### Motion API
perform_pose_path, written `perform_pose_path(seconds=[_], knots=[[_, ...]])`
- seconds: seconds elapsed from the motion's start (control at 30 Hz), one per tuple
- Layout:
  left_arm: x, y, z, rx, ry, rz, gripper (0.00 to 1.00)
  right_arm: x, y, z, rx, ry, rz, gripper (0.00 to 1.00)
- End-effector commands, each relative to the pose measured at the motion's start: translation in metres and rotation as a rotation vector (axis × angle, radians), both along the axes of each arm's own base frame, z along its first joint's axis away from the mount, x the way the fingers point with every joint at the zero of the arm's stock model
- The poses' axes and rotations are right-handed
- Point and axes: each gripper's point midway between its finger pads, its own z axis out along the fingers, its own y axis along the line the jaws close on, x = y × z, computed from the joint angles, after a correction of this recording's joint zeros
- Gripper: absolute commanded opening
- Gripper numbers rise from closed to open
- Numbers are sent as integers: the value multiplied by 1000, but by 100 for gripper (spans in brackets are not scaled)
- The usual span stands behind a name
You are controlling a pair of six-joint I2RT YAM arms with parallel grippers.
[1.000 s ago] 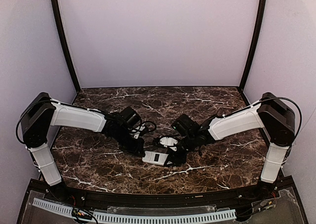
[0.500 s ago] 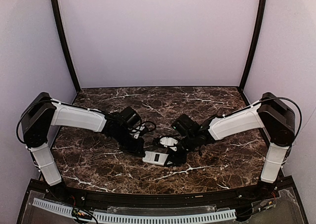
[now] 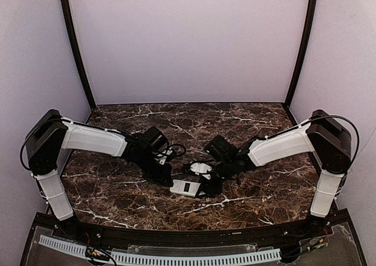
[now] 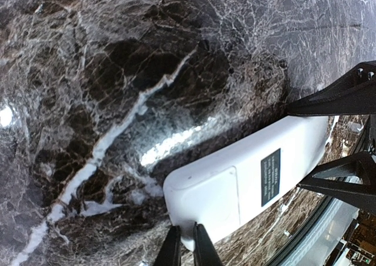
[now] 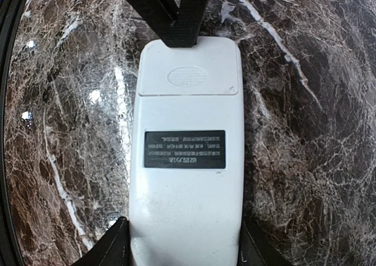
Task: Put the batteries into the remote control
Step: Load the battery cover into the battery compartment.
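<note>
The remote control (image 3: 187, 187) lies back-up on the marble table, plain white with a black label (image 5: 184, 150) and its battery cover (image 5: 188, 66) closed. My right gripper (image 5: 183, 251) is shut on the remote's sides at the end away from the cover, one finger against each long edge. My left gripper (image 4: 187, 245) is shut, and its thin fingertips (image 4: 202, 242) rest against the cover end of the remote (image 4: 252, 178). Those same left fingers (image 5: 176, 13) show as dark bars over that end in the right wrist view. The batteries are out of view.
Both arms (image 3: 94, 140) (image 3: 282, 145) reach inward and meet near the table's front centre. The table's front edge (image 4: 332, 231) runs a short way in front of the remote. Pale walls and black corner posts (image 3: 76, 49) enclose the table on three sides.
</note>
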Motion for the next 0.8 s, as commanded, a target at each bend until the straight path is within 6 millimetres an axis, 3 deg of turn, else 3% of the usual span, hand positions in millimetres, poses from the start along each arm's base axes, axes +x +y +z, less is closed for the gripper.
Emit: perform_pose_path(seconds=[0.0, 0.67, 0.77], knots=[[-68, -13, -44, 1, 206, -141, 7, -7, 0, -16, -20, 23, 25, 4], [-87, -45, -30, -163, 260, -188, 7, 0, 1, -25, 11, -31, 58, 0], [-78, -34, -32, -117, 230, -169, 7, 8, -8, -26, -6, -28, 28, 10]])
